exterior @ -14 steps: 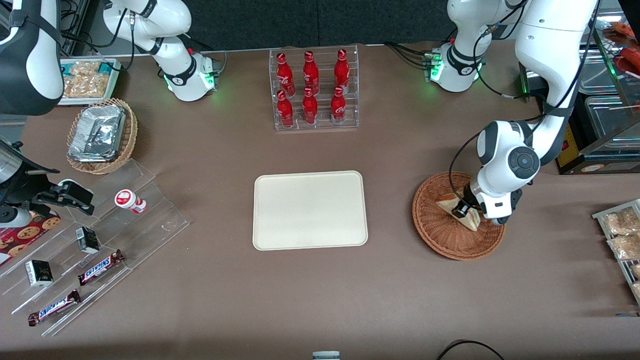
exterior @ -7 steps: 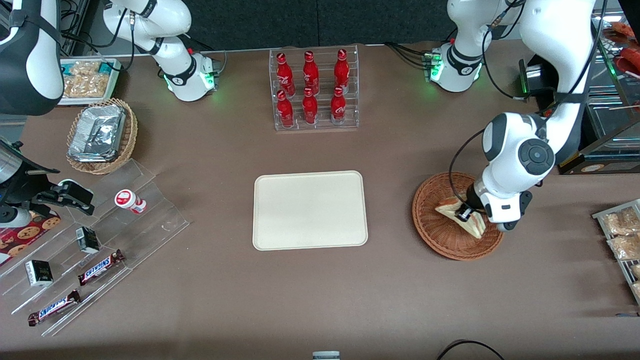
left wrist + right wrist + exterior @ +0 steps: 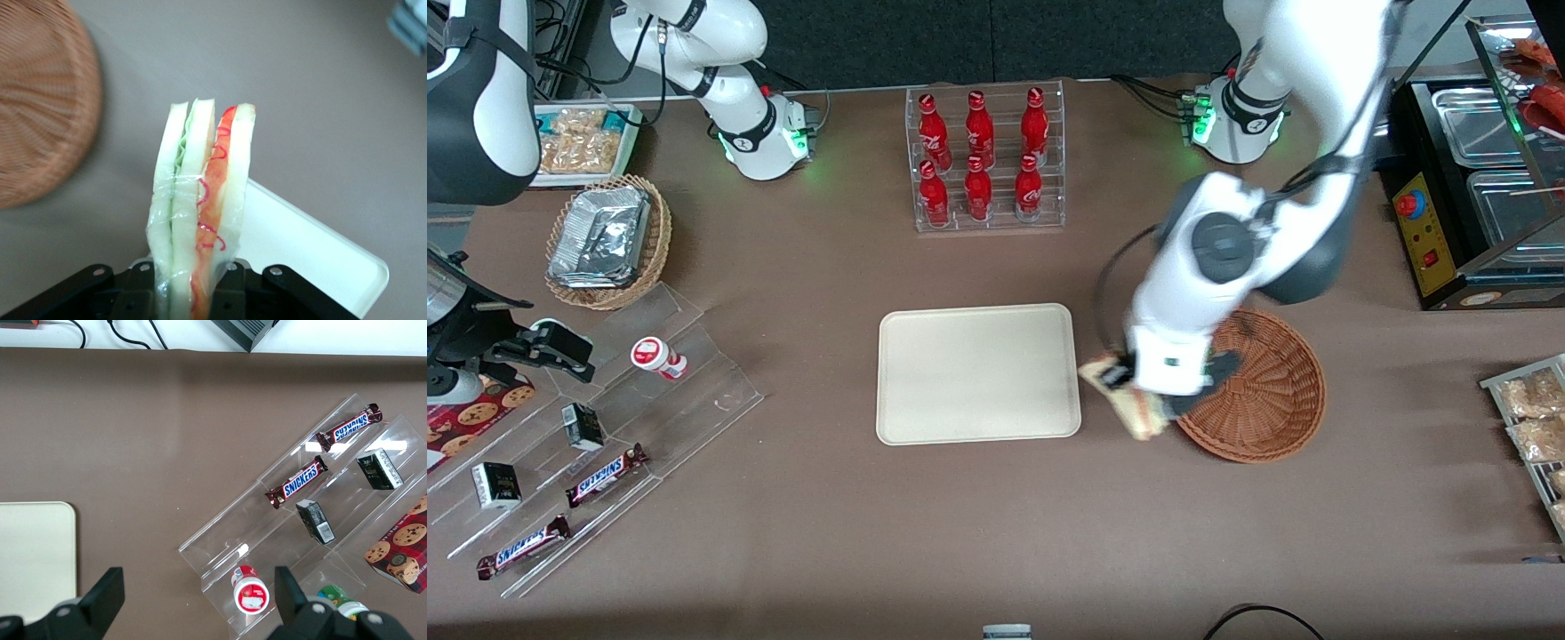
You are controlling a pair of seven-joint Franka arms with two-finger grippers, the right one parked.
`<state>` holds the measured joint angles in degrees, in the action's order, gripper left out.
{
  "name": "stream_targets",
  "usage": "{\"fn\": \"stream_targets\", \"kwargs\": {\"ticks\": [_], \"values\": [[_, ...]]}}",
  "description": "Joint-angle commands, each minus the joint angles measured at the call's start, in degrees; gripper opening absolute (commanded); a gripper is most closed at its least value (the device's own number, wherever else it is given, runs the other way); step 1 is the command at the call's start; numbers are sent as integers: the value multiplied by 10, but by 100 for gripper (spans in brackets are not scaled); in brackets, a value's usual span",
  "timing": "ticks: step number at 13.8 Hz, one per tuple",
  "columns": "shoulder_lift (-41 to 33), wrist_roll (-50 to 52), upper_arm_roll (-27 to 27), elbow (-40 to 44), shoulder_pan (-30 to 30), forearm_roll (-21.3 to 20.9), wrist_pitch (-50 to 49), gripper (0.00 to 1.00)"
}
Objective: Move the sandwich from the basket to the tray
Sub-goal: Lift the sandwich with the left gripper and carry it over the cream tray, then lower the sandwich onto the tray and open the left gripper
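Six red bottles [image 3: 980, 158] stand in a clear rack [image 3: 987, 222] on the brown surface [image 3: 978, 524]. Toward the parked arm's end, a tan basket [image 3: 656, 244] holds shiny foil trays [image 3: 600, 236]. Near it, clear steps [image 3: 694, 391] carry candy bars [image 3: 607, 475] and small dark boxes [image 3: 583, 426].

The sandwich [image 3: 1129, 402] is held clamped by the gripper [image 3: 1119, 384] above the table, between the tray [image 3: 978, 373] and the basket [image 3: 1263, 391].

Even overhead light (moving arm [image 3: 1209, 267] blurred)
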<state>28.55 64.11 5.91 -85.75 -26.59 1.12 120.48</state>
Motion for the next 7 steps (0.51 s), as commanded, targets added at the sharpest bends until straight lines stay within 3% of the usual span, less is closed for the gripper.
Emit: {"fn": "stream_targets", "kwargs": {"ticks": [1,7], "values": [[109,-55,-8,135,-50,-22,-20,0],[224,-85,-9,195,-151,-50,-17,1]]}}
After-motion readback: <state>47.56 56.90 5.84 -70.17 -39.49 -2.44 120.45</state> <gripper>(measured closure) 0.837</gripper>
